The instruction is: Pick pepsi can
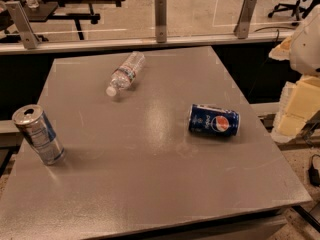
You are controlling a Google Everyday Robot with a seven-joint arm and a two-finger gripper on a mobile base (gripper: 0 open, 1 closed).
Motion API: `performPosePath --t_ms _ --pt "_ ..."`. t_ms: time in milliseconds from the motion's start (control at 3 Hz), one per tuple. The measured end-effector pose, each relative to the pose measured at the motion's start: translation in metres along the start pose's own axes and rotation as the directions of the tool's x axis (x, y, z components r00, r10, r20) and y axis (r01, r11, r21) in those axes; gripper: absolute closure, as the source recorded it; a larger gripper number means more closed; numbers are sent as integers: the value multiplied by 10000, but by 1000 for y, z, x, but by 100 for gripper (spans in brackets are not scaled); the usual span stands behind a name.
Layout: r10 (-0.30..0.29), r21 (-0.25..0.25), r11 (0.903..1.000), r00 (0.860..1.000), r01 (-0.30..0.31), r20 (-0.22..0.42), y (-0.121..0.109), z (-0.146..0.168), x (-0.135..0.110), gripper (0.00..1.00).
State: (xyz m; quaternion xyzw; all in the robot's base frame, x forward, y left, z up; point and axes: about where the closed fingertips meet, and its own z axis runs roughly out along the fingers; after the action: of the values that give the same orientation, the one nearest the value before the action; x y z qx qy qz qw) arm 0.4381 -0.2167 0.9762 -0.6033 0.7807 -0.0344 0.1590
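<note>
The pepsi can point(214, 120) lies on its side on the grey table point(150, 184). It is dark blue, its round red-white-blue logo faces up and toward the camera, and its long axis runs roughly left to right. Nothing touches it, and bare tabletop surrounds it on all sides.

Up and to the left of the pepsi can, well apart from it, a clear plastic water bottle point(125, 74) also lies on its side. Its white cap points toward the near left and its labelled body angles away toward the far edge. Far to the left of the pepsi can, near the table's left edge, a slim silver-and-blue drink can point(38, 134) stands upright with its opened top showing.

The gripper point(299, 104) is to the right of the pepsi can, out past the table's right edge and cut off by the border of the view. It appears as pale cream blocks under a white rounded arm housing. It is well apart from the pepsi can and holds nothing that can be seen; I cannot tell whether it is wide or narrow.

Beyond the pepsi can, along the table's far edge, runs a low glass barrier with metal posts point(160, 19).
</note>
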Motion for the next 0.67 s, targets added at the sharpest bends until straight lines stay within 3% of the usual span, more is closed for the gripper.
performPosePath --t_ms 667 --pt "-136 -85 9999 9995 139 283 -9 9 -13 0"
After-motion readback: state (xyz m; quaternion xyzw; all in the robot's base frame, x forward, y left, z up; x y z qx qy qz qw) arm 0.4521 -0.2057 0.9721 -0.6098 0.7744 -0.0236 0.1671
